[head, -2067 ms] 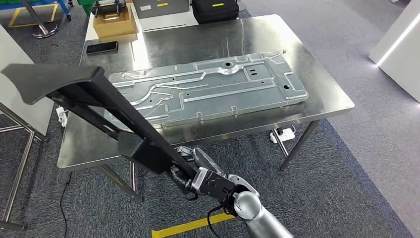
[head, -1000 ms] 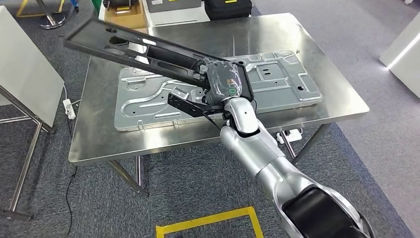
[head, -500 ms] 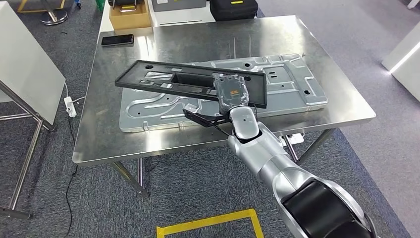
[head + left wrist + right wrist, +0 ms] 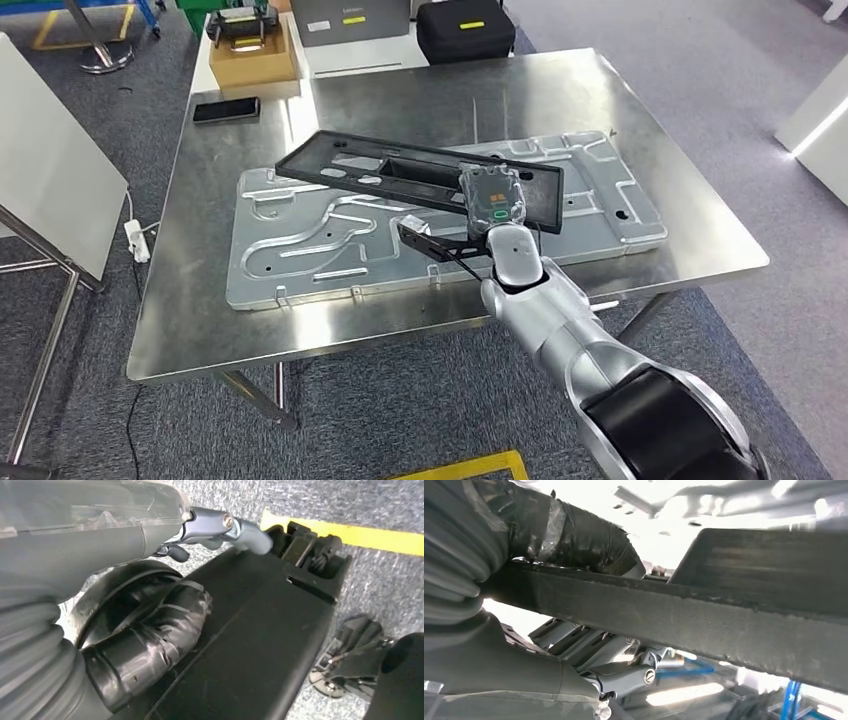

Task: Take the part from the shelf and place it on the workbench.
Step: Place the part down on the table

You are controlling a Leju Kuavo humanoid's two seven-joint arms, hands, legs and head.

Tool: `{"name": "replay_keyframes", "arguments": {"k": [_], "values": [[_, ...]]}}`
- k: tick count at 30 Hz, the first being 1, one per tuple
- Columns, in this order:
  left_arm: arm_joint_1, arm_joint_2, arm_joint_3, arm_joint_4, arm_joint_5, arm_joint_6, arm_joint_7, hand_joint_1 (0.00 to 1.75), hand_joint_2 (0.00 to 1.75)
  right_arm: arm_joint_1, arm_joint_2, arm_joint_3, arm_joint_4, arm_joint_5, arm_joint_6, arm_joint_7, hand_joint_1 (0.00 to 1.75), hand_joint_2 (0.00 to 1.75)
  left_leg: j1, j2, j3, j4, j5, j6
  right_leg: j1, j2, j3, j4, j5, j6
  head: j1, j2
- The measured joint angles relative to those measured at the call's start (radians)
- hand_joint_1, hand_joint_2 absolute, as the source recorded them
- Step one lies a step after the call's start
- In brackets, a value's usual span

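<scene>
Black plastic, long and frame-like: the part [image 4: 420, 175] hangs tilted over the embossed metal panel [image 4: 330, 250] on my steel workbench [image 4: 200, 300]. My right hand [image 4: 492, 200] grips its near edge. Left hand [image 4: 150, 625] hangs over grey carpet, open and empty. A phone [image 4: 227, 109] lies at the far-left corner.

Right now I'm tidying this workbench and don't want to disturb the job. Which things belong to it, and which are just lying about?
Part of the job:
- black part, gripped by the right hand
- workbench, where it goes
- embossed metal panel under the part

Just lying about:
- phone
- cardboard box
- black case
</scene>
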Motion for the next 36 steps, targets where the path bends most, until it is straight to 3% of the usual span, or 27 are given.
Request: {"name": "replay_keyframes", "arguments": {"k": [3,5,7,8,9,11,13,15,21,23,25,26,27,28,31,32,36], "values": [[-0.003,0.002,0.015,0.000,-0.012,-0.007,-0.006,0.00,1.75,0.000,0.000,-0.011,0.001,0.006,0.002,-0.011,1.59,1.75,0.000,-0.004,0.010,-0.016,-0.021,0.022,-0.002,-0.002,-0.007,0.012,-0.015,0.015,0.002,0.000],[-0.006,0.002,0.023,0.000,-0.027,-0.008,-0.010,0.00,1.75,-0.001,0.001,-0.018,0.000,0.011,0.003,-0.018,1.59,1.75,0.003,-0.004,0.018,-0.021,-0.028,0.035,-0.005,-0.002,-0.045,0.085,-0.047,0.024,0.003,0.000],[-0.009,0.002,0.028,0.000,-0.048,-0.004,-0.006,0.00,1.75,0.000,0.001,-0.025,0.002,0.014,0.007,-0.022,0.79,0.87,0.003,-0.004,0.025,-0.021,-0.036,0.042,-0.008,-0.002,-0.132,0.227,-0.090,0.029,0.003,0.000],[-0.009,0.002,0.030,0.000,-0.059,0.002,0.000,0.00,1.75,0.003,0.001,-0.028,0.004,0.014,0.010,-0.023,0.40,0.44,0.003,-0.004,0.030,-0.021,-0.040,0.044,-0.008,-0.002,-0.176,0.286,-0.097,0.031,0.003,0.000],[-0.009,0.002,0.032,0.000,-0.068,0.009,0.007,0.00,1.75,0.005,0.000,-0.031,0.005,0.015,0.013,-0.025,0.00,0.00,0.003,-0.005,0.036,-0.021,-0.045,0.044,-0.009,-0.002,-0.205,0.314,-0.087,0.032,0.003,0.000],[-0.009,0.002,0.038,0.000,-0.087,0.026,0.019,0.00,1.75,0.007,0.000,-0.037,0.008,0.018,0.018,-0.029,0.00,0.00,0.003,-0.008,0.051,-0.019,-0.055,0.041,-0.011,-0.002,-0.204,0.250,-0.007,0.029,0.004,0.000],[-0.008,0.003,0.043,-0.001,-0.111,0.046,0.025,0.00,0.87,0.003,-0.001,-0.045,0.008,0.024,0.020,-0.031,0.00,0.00,0.001,-0.009,0.062,-0.016,-0.066,0.033,-0.009,-0.002,-0.158,0.115,0.075,0.024,0.004,0.000],[-0.002,0.008,0.049,-0.013,-0.141,0.061,0.033,0.00,0.00,0.000,-0.003,-0.053,0.008,0.030,0.021,-0.033,0.00,0.00,-0.002,-0.009,0.064,-0.014,-0.072,0.024,-0.005,-0.001,-0.129,0.040,0.095,0.016,0.004,0.000],[0.008,0.020,0.063,-0.039,-0.178,0.077,0.053,0.00,0.00,0.003,-0.005,-0.059,0.008,0.036,0.023,-0.039,0.00,0.00,-0.002,-0.009,0.063,-0.018,-0.072,0.015,0.000,0.000,-0.127,0.033,0.087,0.005,0.003,0.000],[0.018,0.038,0.082,-0.067,-0.199,0.086,0.067,0.00,0.00,0.001,-0.007,-0.067,0.007,0.040,0.028,-0.041,0.00,0.00,0.000,-0.006,0.030,0.061,-0.118,0.002,-0.002,0.000,-0.118,0.027,0.087,-0.011,0.003,0.000],[0.027,0.055,0.101,-0.095,-0.212,0.093,0.075,0.00,0.00,0.001,-0.008,-0.075,0.006,0.043,0.035,-0.042,0.00,0.00,0.001,-0.002,-0.038,0.209,-0.184,-0.008,-0.002,-0.002,-0.107,0.019,0.085,-0.026,0.002,0.000],[0.028,0.060,0.105,-0.101,-0.212,0.093,0.075,0.00,0.00,0.003,-0.008,-0.077,0.006,0.043,0.037,-0.043,0.00,0.00,0.001,-0.002,-0.062,0.255,-0.194,-0.008,0.000,-0.003,-0.106,0.020,0.084,-0.027,0.002,0.000],[0.029,0.063,0.109,-0.106,-0.213,0.093,0.075,0.00,0.00,0.004,-0.007,-0.077,0.006,0.042,0.039,-0.043,0.00,0.00,0.001,-0.002,-0.066,0.259,-0.182,-0.006,0.002,-0.002,-0.105,0.020,0.084,-0.028,0.002,0.000],[0.031,0.066,0.113,-0.109,-0.215,0.094,0.077,0.00,0.00,0.004,-0.007,-0.078,0.006,0.042,0.041,-0.044,0.00,0.00,0.000,-0.002,-0.052,0.225,-0.153,-0.002,0.004,-0.002,-0.103,0.021,0.083,-0.029,0.002,0.000],[0.041,0.075,0.125,-0.120,-0.230,0.101,0.087,0.00,0.00,0.001,-0.006,-0.081,0.006,0.038,0.049,-0.049,0.00,0.00,-0.008,-0.002,0.036,0.039,-0.063,0.021,0.009,0.002,-0.099,0.024,0.083,-0.027,0.003,0.000],[0.044,0.078,0.130,-0.124,-0.235,0.102,0.091,0.00,0.00,0.000,-0.006,-0.083,0.006,0.036,0.051,-0.051,0.00,0.00,-0.011,-0.002,0.051,0.003,-0.054,0.027,0.010,0.002,-0.102,0.025,0.085,-0.023,0.003,0.000],[0.053,0.085,0.146,-0.142,-0.251,0.102,0.098,0.00,0.00,-0.001,-0.006,-0.095,0.006,0.032,0.053,-0.057,0.00,0.00,-0.009,-0.001,0.056,-0.032,-0.040,0.038,0.008,0.001,-0.113,0.030,0.081,-0.003,0.003,0.000]]}}
